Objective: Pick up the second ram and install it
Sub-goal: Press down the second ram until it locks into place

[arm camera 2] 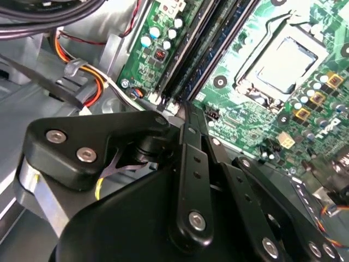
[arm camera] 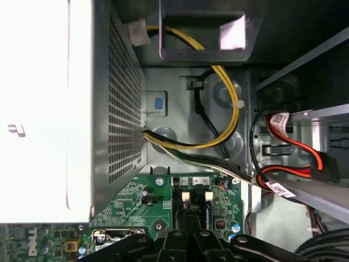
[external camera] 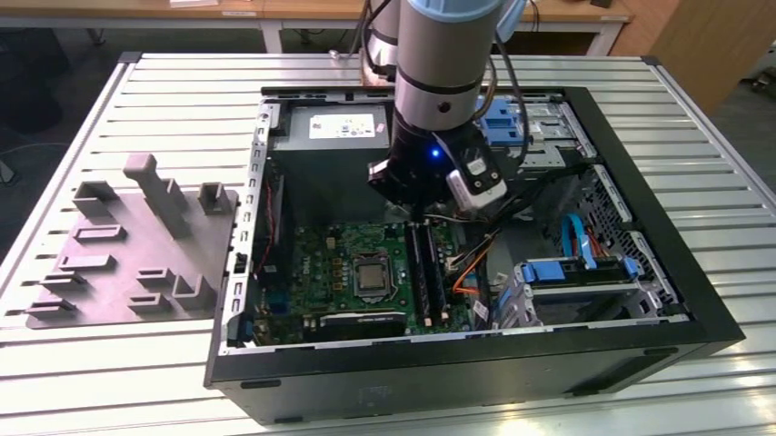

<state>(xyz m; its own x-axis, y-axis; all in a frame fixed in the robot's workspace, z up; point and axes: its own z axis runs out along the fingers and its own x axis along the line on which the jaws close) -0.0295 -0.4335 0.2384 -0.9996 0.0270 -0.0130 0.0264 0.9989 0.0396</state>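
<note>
- The second ram [arm camera 2: 204, 63] appears to stand on edge in the black slot rails [external camera: 424, 268] on the motherboard [external camera: 327, 263]. It looks like a dark-blue strip running along them, but you cannot tell whether it is fully seated.
- Your pincer [arm camera 2: 182, 109] hangs right at the far end of those rails. Its fingertips look drawn together with nothing visible between them, probably so the closed tip can press on the strip's top edge.
- The processor socket [external camera: 367, 272] lies just beside the rails, toward the exterior view's left, so the tip needs to stay in line with the slot.
- Orange cables [external camera: 467, 268] sit near the rails on the exterior view's right.
- The open computer case [external camera: 231, 363] lies flat on the desk [external camera: 145, 381], which leaves the slots facing up towards the arm.
</note>
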